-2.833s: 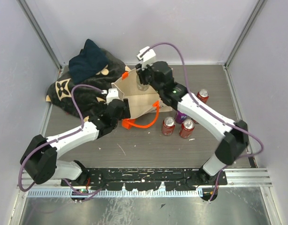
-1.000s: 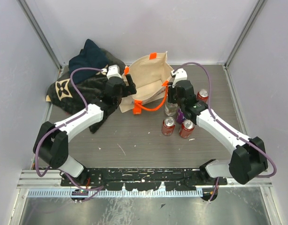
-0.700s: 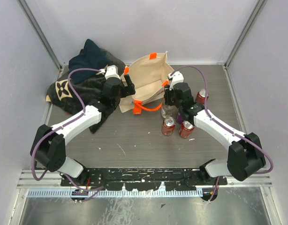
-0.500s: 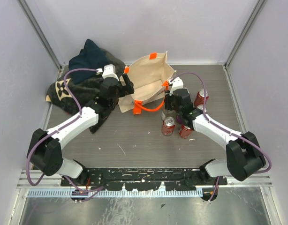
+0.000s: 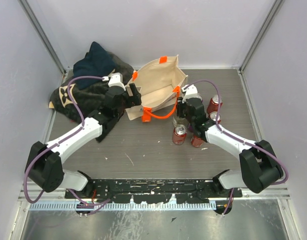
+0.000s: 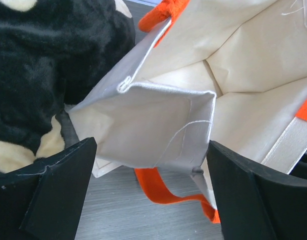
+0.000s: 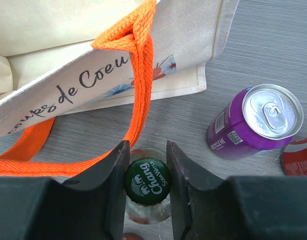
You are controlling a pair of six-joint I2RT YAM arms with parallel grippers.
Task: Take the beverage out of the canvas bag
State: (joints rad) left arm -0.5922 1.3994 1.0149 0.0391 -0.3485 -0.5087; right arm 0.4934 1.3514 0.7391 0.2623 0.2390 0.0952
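We now have the bottle [image 7: 147, 182] out of the canvas bag [image 7: 83, 75] (down among the cans [image 7: 253, 120]), right gripper [image 7: 147, 172] pinching its neck, left gripper [image 6: 153, 170] spread; only release remains.

Left arm reaches toward 1 o'clock, left pincer [image 6: 151, 150] spread wide | right arm angles toward 10 o'clock, right pincer [image 7: 146, 165] clamped on bottle [image 7: 147, 184]

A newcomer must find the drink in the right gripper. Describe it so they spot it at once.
Find the cream canvas bag with orange handles at the far side of the table. By its printed side the right gripper clamps a bottle. It alone is clear with a green cap; its neighbours are a purple can and red cans.
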